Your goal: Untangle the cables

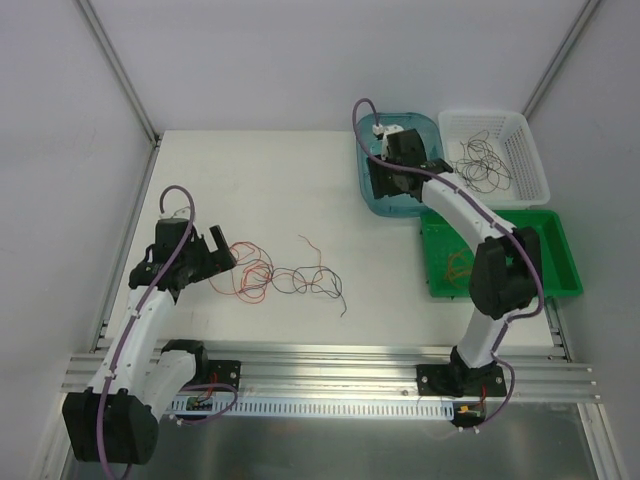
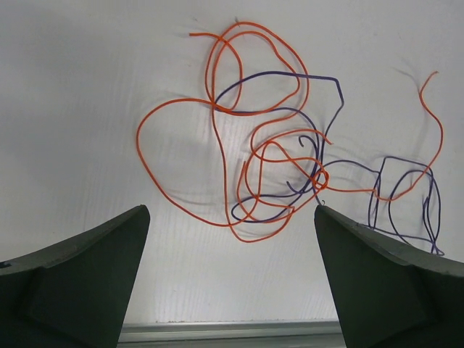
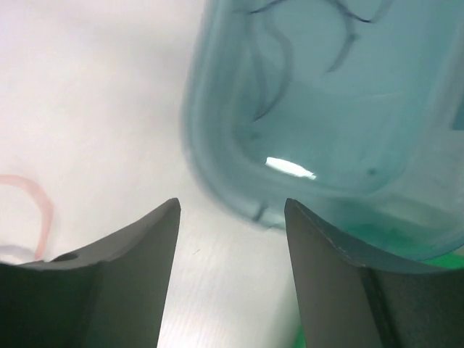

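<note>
A tangle of thin orange-red and dark purple cables (image 1: 285, 275) lies on the white table left of centre. In the left wrist view the same cables (image 2: 317, 176) curl in loops just ahead of my fingertips. My left gripper (image 1: 215, 250) (image 2: 232, 210) sits at the tangle's left end, open wide with nothing between its fingers. My right gripper (image 1: 395, 175) (image 3: 232, 203) hovers over the teal bin (image 1: 368, 190), open and holding nothing. Blurred dark strands (image 3: 268, 80) lie inside that bin (image 3: 217, 145).
A white basket (image 1: 530, 150) at the back right holds several dark strands (image 1: 478, 160). A green tray (image 1: 555, 265) in front of it holds an orange strand (image 1: 458, 265). The end of an orange-red cable sticks out at the back of the tangle. Aluminium rails run along the near edge.
</note>
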Action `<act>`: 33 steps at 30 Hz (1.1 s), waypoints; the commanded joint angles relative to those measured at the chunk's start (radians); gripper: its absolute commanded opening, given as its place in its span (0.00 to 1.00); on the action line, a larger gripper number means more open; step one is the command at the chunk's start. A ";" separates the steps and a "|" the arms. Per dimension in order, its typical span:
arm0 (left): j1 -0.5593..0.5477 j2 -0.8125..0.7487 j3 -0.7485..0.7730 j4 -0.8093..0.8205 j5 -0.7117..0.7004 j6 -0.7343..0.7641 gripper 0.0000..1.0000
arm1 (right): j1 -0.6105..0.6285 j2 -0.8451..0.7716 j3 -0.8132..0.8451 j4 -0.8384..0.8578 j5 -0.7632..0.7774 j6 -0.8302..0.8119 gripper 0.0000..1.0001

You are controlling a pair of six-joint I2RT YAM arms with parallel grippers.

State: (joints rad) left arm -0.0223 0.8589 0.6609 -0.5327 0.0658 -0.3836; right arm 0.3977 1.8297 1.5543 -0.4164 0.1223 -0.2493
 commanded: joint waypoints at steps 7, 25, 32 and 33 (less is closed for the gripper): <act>-0.008 0.100 0.005 0.059 0.238 0.035 0.99 | 0.272 -0.291 -0.219 -0.058 -0.377 0.080 0.63; -0.244 0.304 0.023 0.057 -0.004 -0.220 0.88 | 0.559 0.026 -0.162 -0.137 -0.423 -0.125 0.48; -0.263 0.414 0.029 0.097 -0.139 -0.296 0.78 | 0.572 0.039 -0.175 -0.105 -0.375 -0.131 0.18; -0.263 0.426 0.031 0.097 -0.149 -0.301 0.76 | 0.576 0.019 -0.183 -0.105 -0.369 -0.130 0.13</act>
State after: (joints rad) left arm -0.2817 1.2549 0.6632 -0.4587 0.0124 -0.6243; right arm 0.9657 1.8862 1.3560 -0.5331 -0.2726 -0.3599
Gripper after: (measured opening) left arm 0.776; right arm 0.174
